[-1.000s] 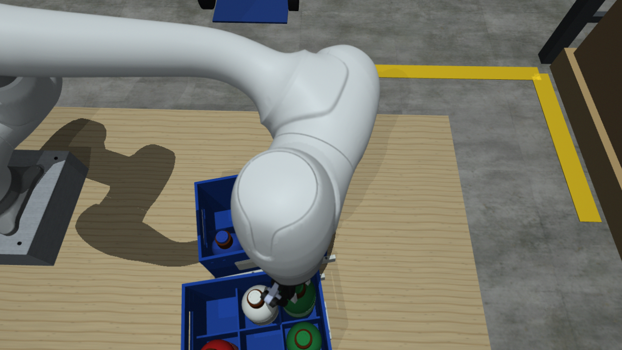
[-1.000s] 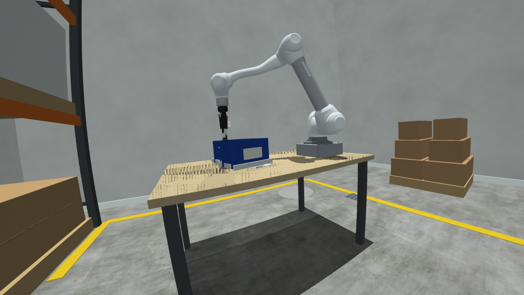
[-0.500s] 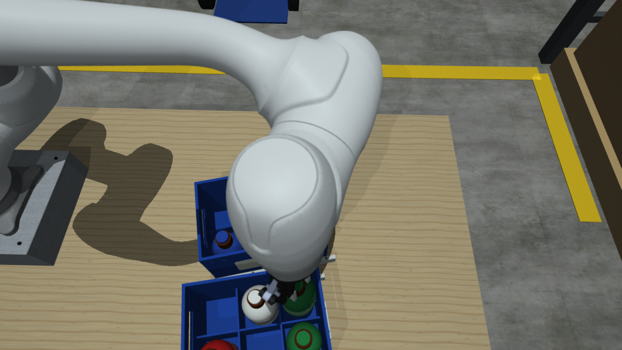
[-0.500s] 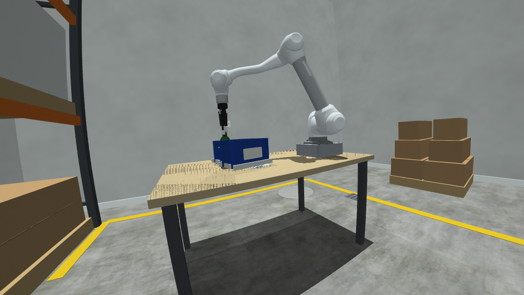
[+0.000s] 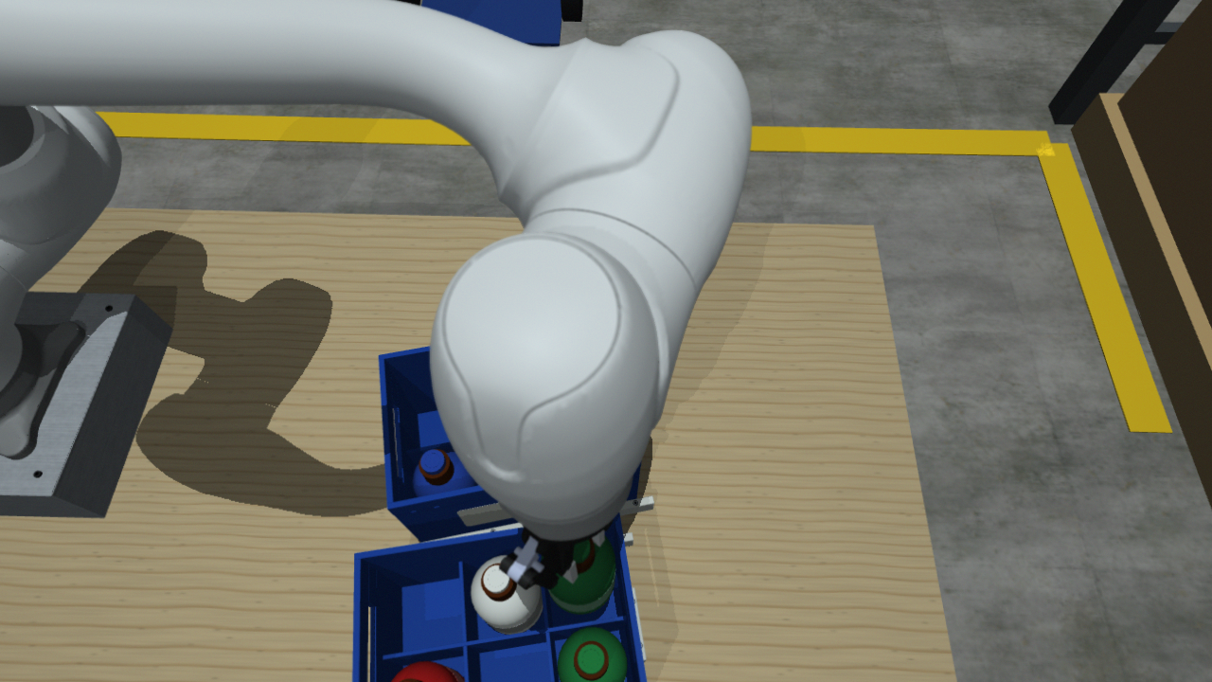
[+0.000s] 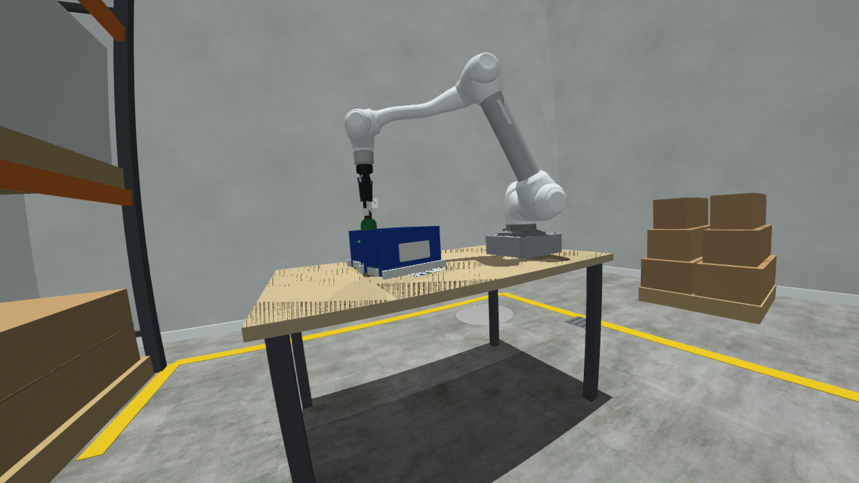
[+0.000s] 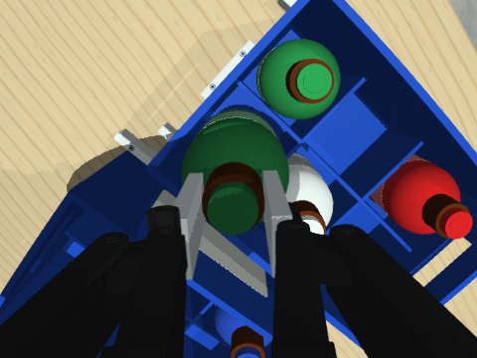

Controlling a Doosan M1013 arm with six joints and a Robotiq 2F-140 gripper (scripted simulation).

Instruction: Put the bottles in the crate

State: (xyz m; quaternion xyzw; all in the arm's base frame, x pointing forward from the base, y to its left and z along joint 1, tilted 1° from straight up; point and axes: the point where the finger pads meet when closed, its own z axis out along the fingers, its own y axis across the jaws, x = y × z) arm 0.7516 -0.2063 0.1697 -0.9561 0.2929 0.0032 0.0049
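Note:
My gripper [image 7: 234, 194] is shut on the neck of a green bottle [image 7: 234, 169] and holds it upright, raised partly out of the near blue crate. In the exterior view the green bottle [image 6: 368, 223] shows above the crate rim, under the gripper [image 6: 366, 204]. In that crate stand a white bottle [image 5: 506, 592], a second green bottle [image 5: 591, 655] and a red bottle [image 5: 428, 673]. The far blue crate [image 5: 423, 440] holds one blue bottle [image 5: 436, 469]. The arm hides most of that crate. I cannot see the pick list.
The robot base [image 5: 59, 398] stands at the left of the wooden table. The arm's wrist [image 5: 550, 373] hangs over both crates. Shelving and cardboard boxes [image 6: 709, 252] stand off the table.

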